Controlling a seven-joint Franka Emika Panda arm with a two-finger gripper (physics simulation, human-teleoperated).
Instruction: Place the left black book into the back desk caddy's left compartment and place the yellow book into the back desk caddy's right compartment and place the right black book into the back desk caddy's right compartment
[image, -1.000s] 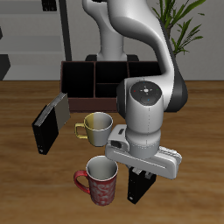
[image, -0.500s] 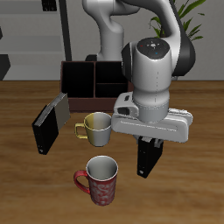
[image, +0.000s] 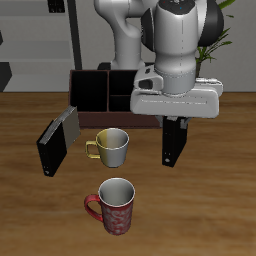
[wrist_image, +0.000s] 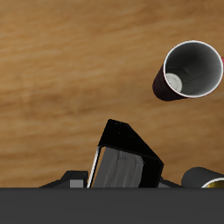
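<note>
1. My gripper (image: 176, 122) is clamped on the top edge of the right black book (image: 173, 143), which hangs upright from it, clear of the tabletop (image: 215, 200).
2. In the wrist view the same book (wrist_image: 122, 157) shows just below my gripper, dark cover outward and pale page edges facing the camera, with bare wood grain underneath it.
3. The back desk caddy (image: 90, 88) sits farther back on the tabletop, behind my arm; the book I hold is in front of it and not yet over any section. My arm hides one end of the caddy, so I cannot tell the state of every compartment.
4. The left black book (image: 54, 146) stands on the tabletop, well apart from my gripper, in front of the caddy's visible end. Its page edges show plain grey.
5. A yellow mug (image: 111, 147) stands between the standing book and the book I hold.
6. A red patterned mug (image: 115, 206) stands nearer the table's front edge; the wrist view shows it (wrist_image: 190, 71) from above, open and upright.
</note>
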